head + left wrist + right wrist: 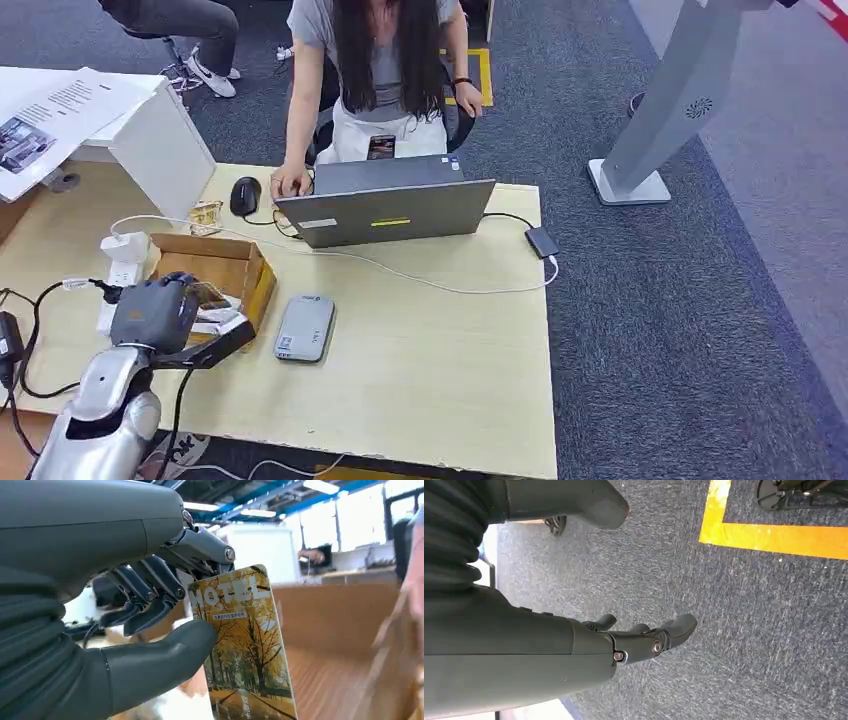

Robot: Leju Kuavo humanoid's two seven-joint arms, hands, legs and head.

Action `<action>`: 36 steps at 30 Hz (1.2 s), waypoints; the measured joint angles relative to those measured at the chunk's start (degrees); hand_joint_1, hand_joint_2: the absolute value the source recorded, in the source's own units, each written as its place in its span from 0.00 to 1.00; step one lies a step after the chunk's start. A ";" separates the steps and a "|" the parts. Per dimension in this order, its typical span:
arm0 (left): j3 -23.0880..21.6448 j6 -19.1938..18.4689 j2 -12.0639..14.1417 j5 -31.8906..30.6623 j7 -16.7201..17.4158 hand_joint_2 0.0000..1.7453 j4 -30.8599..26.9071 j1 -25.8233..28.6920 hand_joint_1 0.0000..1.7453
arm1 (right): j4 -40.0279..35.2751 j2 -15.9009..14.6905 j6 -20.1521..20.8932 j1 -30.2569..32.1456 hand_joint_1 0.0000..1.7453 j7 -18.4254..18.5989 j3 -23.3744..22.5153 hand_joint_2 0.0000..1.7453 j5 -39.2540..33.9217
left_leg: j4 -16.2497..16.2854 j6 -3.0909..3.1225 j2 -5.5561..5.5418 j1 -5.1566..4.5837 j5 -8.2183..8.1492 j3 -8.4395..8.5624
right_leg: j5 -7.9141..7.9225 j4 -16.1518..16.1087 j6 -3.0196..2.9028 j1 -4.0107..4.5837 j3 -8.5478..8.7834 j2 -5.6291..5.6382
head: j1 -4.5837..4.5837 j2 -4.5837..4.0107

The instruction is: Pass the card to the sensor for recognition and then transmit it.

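currently the left hand [155, 312] pinches the card [242, 645] between thumb and fingers, just above the cardboard box [215, 270]. the right hand [644, 640] hangs over the carpet, fingers apart, holding nothing. to do well: keep the pinch firm, carry the card flat over the grey sensor [304, 327] beside the box.

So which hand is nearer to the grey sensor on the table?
Left. The left hand holds the card over the box beside the sensor; the right hand hangs over carpet.
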 joint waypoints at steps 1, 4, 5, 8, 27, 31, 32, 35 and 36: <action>-0.24 0.00 0.00 0.00 0.13 1.00 -0.11 -0.67 1.00 | 0.00 0.00 0.00 -0.01 0.00 0.00 0.00 1.00 0.02 | 0.00 0.00 0.01 0.00 0.00 0.01 | 0.01 0.00 0.00 0.00 0.00 0.01 | 0.00 0.00; -0.98 0.00 0.09 0.02 0.17 1.00 -0.44 -1.68 1.00 | 0.00 0.00 0.00 0.01 0.00 -0.02 -0.04 1.00 0.13 | 0.00 0.00 0.05 0.00 0.00 0.02 | 0.02 0.00 -0.02 0.00 -0.02 0.06 | 0.00 0.00; -1.22 0.00 0.09 0.02 0.17 1.00 -0.46 -1.84 1.00 | 0.00 0.00 0.00 0.01 0.00 -0.04 -0.09 1.00 0.18 | 0.00 0.00 0.06 0.00 0.00 0.02 | 0.02 0.00 -0.02 0.00 -0.02 0.06 | 0.00 0.00; -1.40 0.00 0.09 0.04 0.28 1.00 -0.46 -1.96 1.00 | 0.00 0.00 0.00 -0.01 0.00 -0.04 -0.15 1.00 0.17 | 0.00 0.00 0.08 0.00 0.00 0.02 | 0.02 0.00 -0.02 0.00 -0.04 0.06 | 0.00 0.00; -1.79 0.13 0.11 0.07 0.31 1.00 -0.48 -2.03 1.00 | 0.00 0.00 0.00 0.00 0.00 -0.07 -0.37 1.00 0.18 | 0.00 -0.01 0.08 0.00 0.00 0.02 | 0.02 0.00 -0.02 0.00 -0.05 0.06 | 0.00 0.00; -2.32 0.00 0.15 0.02 0.42 1.00 -0.74 -3.56 1.00 | 0.00 0.00 0.00 -0.03 0.00 -0.33 -0.39 1.00 0.35 | 0.00 -0.01 0.05 0.01 0.01 0.00 | 0.02 0.00 -0.02 0.00 -0.05 0.04 | 0.00 0.00; -2.62 -0.02 0.15 0.00 0.46 1.00 -0.98 -4.10 1.00 | 0.00 0.00 0.00 -0.04 0.00 -0.33 -0.39 1.00 0.37 | 0.00 -0.01 0.05 0.01 0.01 0.00 | 0.02 0.01 -0.02 0.00 -0.04 0.04 | 0.00 0.00; -2.86 -0.07 0.15 0.00 0.48 1.00 -1.42 -5.24 1.00 | 0.00 0.00 0.00 -0.03 0.00 -0.37 -0.37 1.00 0.46 | 0.00 -0.03 0.07 0.00 0.02 0.01 | 0.05 0.02 -0.06 0.00 -0.05 0.06 | 0.00 0.00; -2.90 -0.07 0.15 -0.02 0.48 1.00 -1.44 -5.45 1.00 | 0.00 0.00 0.00 -0.02 0.00 -0.37 -0.39 1.00 0.48 | 0.00 -0.03 0.08 0.00 0.02 0.01 | 0.06 0.02 -0.05 0.00 -0.05 0.07 | -0.02 0.00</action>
